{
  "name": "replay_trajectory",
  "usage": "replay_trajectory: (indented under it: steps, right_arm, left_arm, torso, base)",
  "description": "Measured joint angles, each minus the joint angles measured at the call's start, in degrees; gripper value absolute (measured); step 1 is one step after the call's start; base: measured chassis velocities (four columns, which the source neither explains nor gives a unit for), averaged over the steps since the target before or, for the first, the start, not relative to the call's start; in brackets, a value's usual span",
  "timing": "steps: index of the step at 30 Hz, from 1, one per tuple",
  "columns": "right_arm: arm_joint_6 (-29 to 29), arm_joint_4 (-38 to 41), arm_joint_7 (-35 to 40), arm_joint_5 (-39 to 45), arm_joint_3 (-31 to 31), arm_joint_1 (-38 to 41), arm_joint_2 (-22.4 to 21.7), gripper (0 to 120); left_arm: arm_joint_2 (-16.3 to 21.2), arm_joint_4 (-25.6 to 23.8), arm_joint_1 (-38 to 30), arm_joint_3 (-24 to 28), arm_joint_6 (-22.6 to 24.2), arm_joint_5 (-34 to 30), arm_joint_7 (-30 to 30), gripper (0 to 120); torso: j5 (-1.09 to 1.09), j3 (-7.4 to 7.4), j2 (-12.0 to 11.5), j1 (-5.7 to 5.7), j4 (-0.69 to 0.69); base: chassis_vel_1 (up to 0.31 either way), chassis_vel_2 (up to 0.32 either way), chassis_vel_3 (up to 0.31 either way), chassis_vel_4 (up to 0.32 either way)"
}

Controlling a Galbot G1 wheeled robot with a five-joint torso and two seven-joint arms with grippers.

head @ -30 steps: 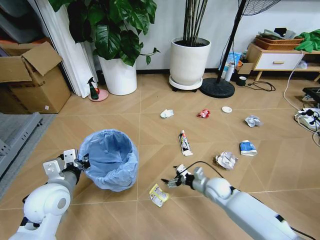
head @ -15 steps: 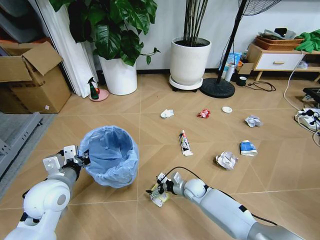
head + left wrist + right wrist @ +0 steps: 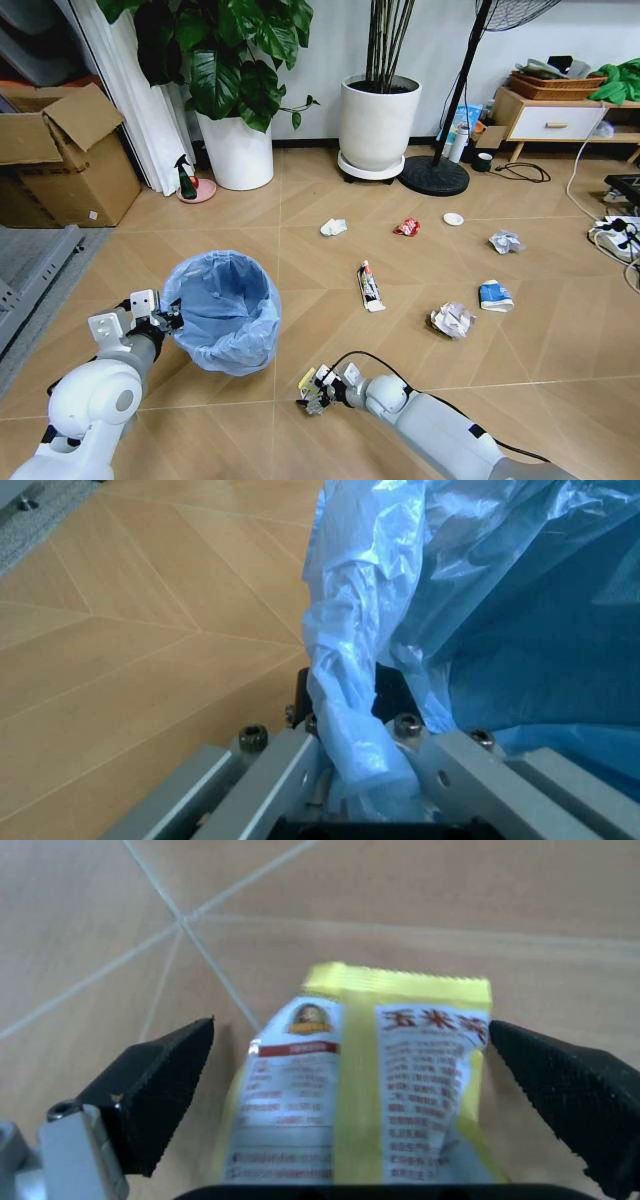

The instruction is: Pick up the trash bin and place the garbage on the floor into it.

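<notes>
Garbage first: the yellow-white wrapper point(image 3: 360, 1087) looks light, crinkly and slippery; my right gripper point(image 3: 318, 392) straddles it, jaws spread. My left gripper point(image 3: 365, 780) pinches the trash bin point(image 3: 222, 310) rim.

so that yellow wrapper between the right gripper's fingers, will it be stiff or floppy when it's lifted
Probably floppy: the yellow wrapper looks like thin, creased film lying flat on the floor. It likely weighs little, so it may bend or slide between the fingers of the open right gripper. Its glossy surface suggests a slippery grip.
</notes>
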Motion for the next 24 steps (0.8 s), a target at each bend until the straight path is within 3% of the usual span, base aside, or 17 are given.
replay_trajectory:
  steps: [3,9,13,14,16,17,19,20,21,24]
  right_arm:
    - [0.08,-0.67,0.15,-0.42,0.09,-0.07,0.23,100]
    - [0.76,-1.75,0.27,-1.61,0.56,-0.33,0.77,77]
    - [1.04,-2.04,0.27,-2.05,0.77,-0.40,0.94,70]
    - [1.30,-2.22,0.29,-2.32,0.88,-0.44,1.01,62]
    - [1.35,-2.27,0.29,-2.39,0.90,-0.45,1.02,62]
    - [1.48,-2.39,0.30,-2.54,0.98,-0.50,1.04,49]
    - [1.48,-2.40,0.30,-2.55,1.00,-0.50,1.04,49]
    - [1.52,-2.51,0.31,-2.66,1.09,-0.53,1.06,40]
    - [1.52,-2.51,0.31,-2.66,1.09,-0.53,1.06,40]
    - [1.58,-2.79,0.33,-2.83,1.36,-0.63,1.11,23]
  left_arm:
    - [0.03,-0.18,0.05,0.00,0.01,-0.04,0.00,0]
    - [0.04,-0.43,0.19,0.00,0.03,-0.08,-0.02,0]
    - [0.04,-0.44,0.19,0.00,0.03,-0.08,-0.02,0]
    - [0.04,-0.45,0.18,0.00,0.03,-0.09,-0.02,0]
    - [0.04,-0.45,0.17,0.00,0.03,-0.10,-0.02,0]
    - [0.04,-0.47,0.15,0.00,0.03,-0.14,-0.03,0]
    - [0.05,-0.47,0.13,0.00,0.03,-0.15,-0.03,0]
    - [0.06,-0.48,0.05,0.01,0.03,-0.21,-0.03,0]
    - [0.06,-0.48,0.05,0.01,0.03,-0.21,-0.03,0]
    - [0.12,-0.48,-0.20,0.08,0.05,-0.26,-0.05,0]
  torso:
    - [0.00,0.00,0.00,0.00,0.00]
    - [-0.02,-0.02,0.02,-0.01,-0.03]
    - [-0.02,-0.02,0.02,-0.01,-0.03]
    - [-0.02,-0.03,0.02,-0.01,-0.03]
    - [-0.02,-0.03,0.02,-0.01,-0.03]
    - [-0.02,-0.03,0.02,-0.01,-0.03]
    - [-0.02,-0.03,0.03,-0.01,-0.03]
    - [-0.01,-0.03,0.03,-0.02,-0.02]
    - [-0.01,-0.03,0.03,-0.02,-0.02]
    - [-0.01,-0.03,0.03,-0.02,-0.02]
  base:
    - [0.000,0.000,0.000,0.000]
    - [0.000,0.000,0.000,0.000]
    - [0.000,0.000,0.000,0.000]
    - [0.000,0.000,0.000,0.000]
    - [0.000,0.000,0.000,0.000]
    - [0.000,0.000,0.000,0.000]
    - [0.000,0.000,0.000,0.000]
    - [0.000,0.000,0.000,0.000]
    - [0.000,0.000,0.000,0.000]
    - [0.000,0.000,0.000,0.000]
